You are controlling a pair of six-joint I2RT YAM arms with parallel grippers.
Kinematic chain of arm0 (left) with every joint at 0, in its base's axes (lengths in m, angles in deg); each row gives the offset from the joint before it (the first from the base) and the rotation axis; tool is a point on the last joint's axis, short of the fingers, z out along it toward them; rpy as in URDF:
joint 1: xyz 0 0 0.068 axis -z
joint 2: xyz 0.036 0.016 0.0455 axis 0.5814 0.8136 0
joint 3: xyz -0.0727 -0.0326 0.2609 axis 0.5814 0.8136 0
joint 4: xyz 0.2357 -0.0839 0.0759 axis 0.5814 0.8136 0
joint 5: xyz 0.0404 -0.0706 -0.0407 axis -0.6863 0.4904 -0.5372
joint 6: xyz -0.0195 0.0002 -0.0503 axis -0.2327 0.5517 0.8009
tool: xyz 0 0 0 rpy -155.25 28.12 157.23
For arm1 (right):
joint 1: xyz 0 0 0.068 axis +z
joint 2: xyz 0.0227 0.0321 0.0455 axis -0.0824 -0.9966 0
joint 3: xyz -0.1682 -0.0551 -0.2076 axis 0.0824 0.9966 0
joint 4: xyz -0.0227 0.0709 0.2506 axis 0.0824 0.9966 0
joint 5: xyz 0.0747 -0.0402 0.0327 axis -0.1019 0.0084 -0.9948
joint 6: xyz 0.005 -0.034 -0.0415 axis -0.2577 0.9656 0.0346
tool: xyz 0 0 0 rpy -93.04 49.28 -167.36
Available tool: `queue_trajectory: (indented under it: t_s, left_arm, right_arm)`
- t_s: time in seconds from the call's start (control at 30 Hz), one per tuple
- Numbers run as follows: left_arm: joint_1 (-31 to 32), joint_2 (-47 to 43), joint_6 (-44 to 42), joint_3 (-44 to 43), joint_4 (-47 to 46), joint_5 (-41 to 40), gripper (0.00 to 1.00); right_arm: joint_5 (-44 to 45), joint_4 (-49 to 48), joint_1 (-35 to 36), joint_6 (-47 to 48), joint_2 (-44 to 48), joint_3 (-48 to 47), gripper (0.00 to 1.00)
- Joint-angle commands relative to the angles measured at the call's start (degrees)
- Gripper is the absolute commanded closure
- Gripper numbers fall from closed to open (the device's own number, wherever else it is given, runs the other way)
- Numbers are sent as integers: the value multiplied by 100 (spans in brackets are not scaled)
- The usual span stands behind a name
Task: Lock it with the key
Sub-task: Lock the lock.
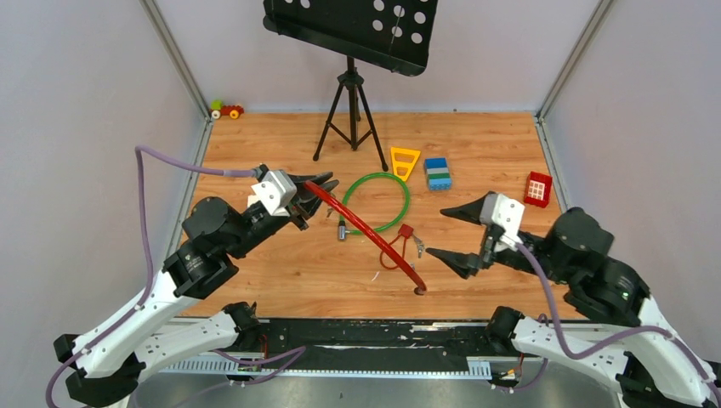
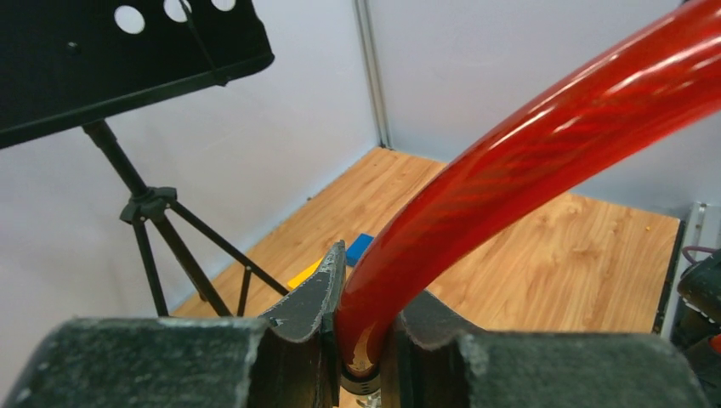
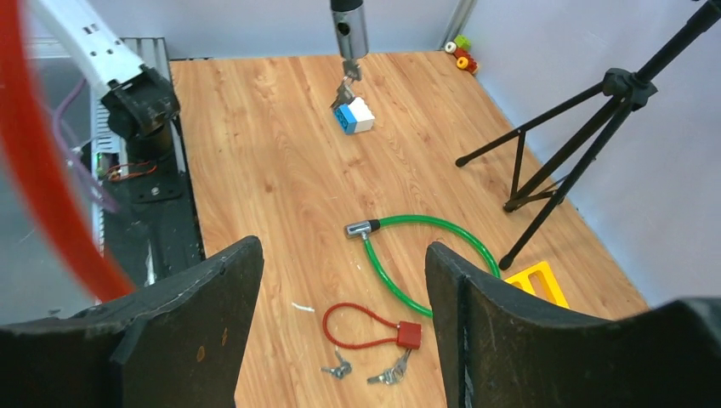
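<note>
Holding, left gripper: clamped on the thick red cable close to one end. That end is raised, and the far end hangs in the air, well above the table.
Right gripper: jaws spread wide with nothing between them. It hovers just to the right of the small red padlock.
Key: lies flat on the wood just beside the padlock, and neither gripper touches it. Another small silvery piece lies a little to its left — it is a second key.
Green cable: a loose loop on the table beyond the padlock, apart from both grippers.
Done so far: by my reading, only the red cable is in hand.
Left to do: pick up the key, bring it to a lock, insert it and turn it — none of this has started.
Unclear: no view shows a keyhole, so I can't tell which lock takes the key.
Stage: early.
</note>
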Motion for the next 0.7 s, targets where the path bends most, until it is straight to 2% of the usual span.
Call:
queue_trajectory:
  t_s: [0.0,0.1,0.27,0.5,0.67]
  left_arm:
    - [-55,-132,-148,-405,-261,-157,100]
    - [-72,-120,-188,-444,-137,-182,100]
    - [-90,-111,-179,-478,-101,-199,100]
    - [-107,-84,-221,-562,-37,-213,100]
    - [-142,-49,-216,-561,-24,-212,100]
  right_arm:
    - [-354,1337,9,308,14,-656,29]
    - [-1005,1651,10,377,-101,-687,29]
    - [-1867,975,10,345,16,-245,29]
    - [-2950,973,10,333,-172,-29,30]
    - [-3432,433,10,-119,-41,395,29]
